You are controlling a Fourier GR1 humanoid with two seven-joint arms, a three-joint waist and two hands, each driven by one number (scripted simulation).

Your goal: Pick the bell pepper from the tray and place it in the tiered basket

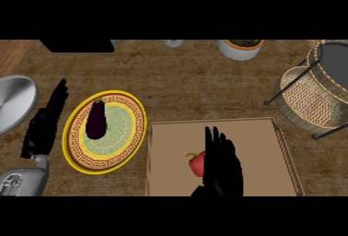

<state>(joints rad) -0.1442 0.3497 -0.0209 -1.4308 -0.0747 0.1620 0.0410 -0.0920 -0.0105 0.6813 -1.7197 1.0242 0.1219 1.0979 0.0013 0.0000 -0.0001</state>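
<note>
presently poised over the flat tan cardboard-coloured tray (224,138): black right hand (221,161), fingers straight and released, covering the right side of the small red bell pepper (195,163), not yet curled round it. risk from here, by judgement: nudging the round pepper sideways across the tray instead of enclosing it, or closing on only its edge. far to carry, too; woven wicker tiered basket (309,99) well apart, upper right. black left hand (46,122) resting open beside the yellow-rimmed plate (136,133) with the dark purple eggplant (97,120).

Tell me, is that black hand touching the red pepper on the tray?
Cannot tell. In the head view the right hand overlaps the bell pepper from above and hides its right side, so neither contact nor gap shows.
</note>
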